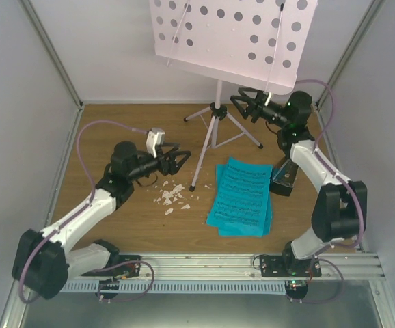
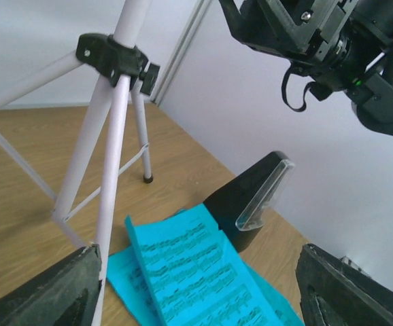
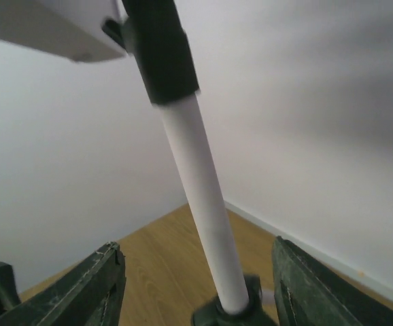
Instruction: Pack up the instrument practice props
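Observation:
The pale pink perforated music stand point(image 1: 232, 34) rises at the back on a thin tripod point(image 1: 216, 126). Bright blue sheets point(image 1: 240, 198) of printed music lie on the wooden table to the right of centre. The black metronome point(image 1: 284, 176) stands just right of them, beside the right arm. My left gripper point(image 1: 184, 158) hangs open just left of the tripod's front leg point(image 2: 115, 136), facing the sheets point(image 2: 190, 272) and the metronome point(image 2: 251, 197). My right gripper point(image 1: 242, 102) is open at the stand's pole point(image 3: 203, 204), which stands just ahead of the fingertips.
Small white scraps point(image 1: 172, 196) lie scattered under the left gripper. Pale walls close in the table on the left, back and right. A metal rail point(image 1: 218, 263) with both arm bases runs along the near edge.

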Controlling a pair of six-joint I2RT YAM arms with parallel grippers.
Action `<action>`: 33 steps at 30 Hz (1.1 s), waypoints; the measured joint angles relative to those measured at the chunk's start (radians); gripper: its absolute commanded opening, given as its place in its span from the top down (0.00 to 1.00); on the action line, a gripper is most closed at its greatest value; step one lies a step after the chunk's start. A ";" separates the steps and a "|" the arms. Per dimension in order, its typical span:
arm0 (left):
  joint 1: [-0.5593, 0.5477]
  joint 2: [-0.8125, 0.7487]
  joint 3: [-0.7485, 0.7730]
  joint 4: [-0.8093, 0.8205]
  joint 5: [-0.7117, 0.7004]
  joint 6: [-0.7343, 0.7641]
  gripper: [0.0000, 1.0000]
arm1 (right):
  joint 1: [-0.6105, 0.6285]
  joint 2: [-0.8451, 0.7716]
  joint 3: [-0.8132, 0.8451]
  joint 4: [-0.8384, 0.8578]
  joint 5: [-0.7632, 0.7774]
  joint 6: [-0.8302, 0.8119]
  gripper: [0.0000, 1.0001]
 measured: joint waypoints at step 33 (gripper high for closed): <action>-0.003 0.610 0.436 0.014 0.160 0.162 0.47 | 0.046 0.355 0.502 0.003 -0.307 -0.022 0.74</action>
